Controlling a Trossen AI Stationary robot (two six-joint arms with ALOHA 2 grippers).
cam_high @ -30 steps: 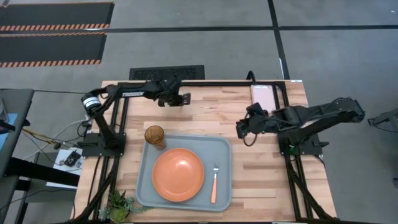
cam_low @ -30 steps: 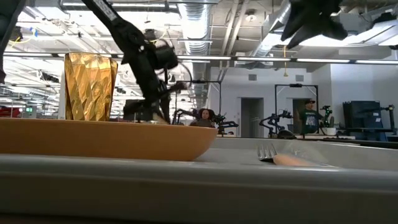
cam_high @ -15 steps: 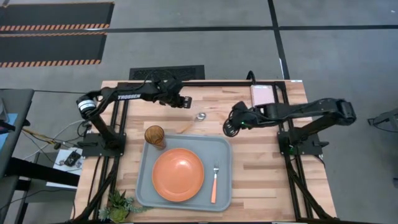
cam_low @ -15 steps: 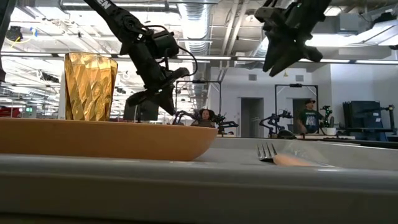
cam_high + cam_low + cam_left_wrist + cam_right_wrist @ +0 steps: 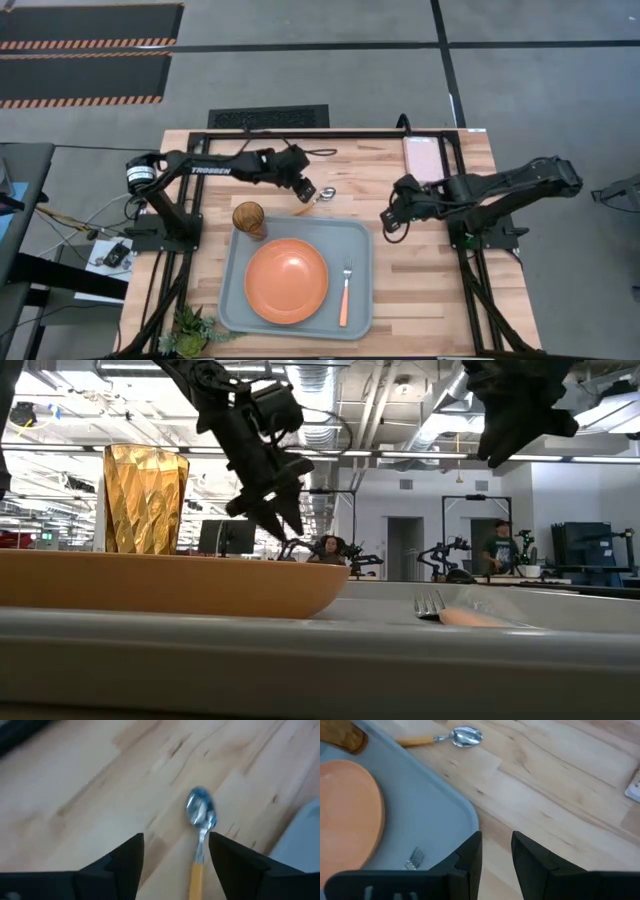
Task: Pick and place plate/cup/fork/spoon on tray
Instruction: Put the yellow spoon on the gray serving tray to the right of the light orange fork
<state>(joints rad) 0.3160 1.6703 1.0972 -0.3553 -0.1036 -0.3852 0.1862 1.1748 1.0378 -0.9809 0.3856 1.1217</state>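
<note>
The spoon (image 5: 201, 815) lies flat on the wooden table just beyond the tray's far edge, its orange handle (image 5: 196, 876) pointing toward the cup. My left gripper (image 5: 306, 190) hovers over it, open, one finger on each side of the handle, touching nothing. The pale tray (image 5: 358, 235) holds the orange plate (image 5: 286, 281), the amber cup (image 5: 249, 218) standing in its far left corner, and the fork (image 5: 345, 293) along its right side. My right gripper (image 5: 391, 216) hangs narrowly open and empty to the right of the tray's far right corner.
A pinkish-white pad (image 5: 422, 155) lies at the table's far right. A small green plant (image 5: 195, 328) stands at the near left corner. Bare wood lies right of the tray. People and other robot arms show in the room behind, in the low view.
My left gripper has gone from the table's far edge toward the right and near side, and up over the spoon. My right gripper reached left toward the tray's far right corner, then drew back to the right. The spoon shows on the table only from half a second ago.
</note>
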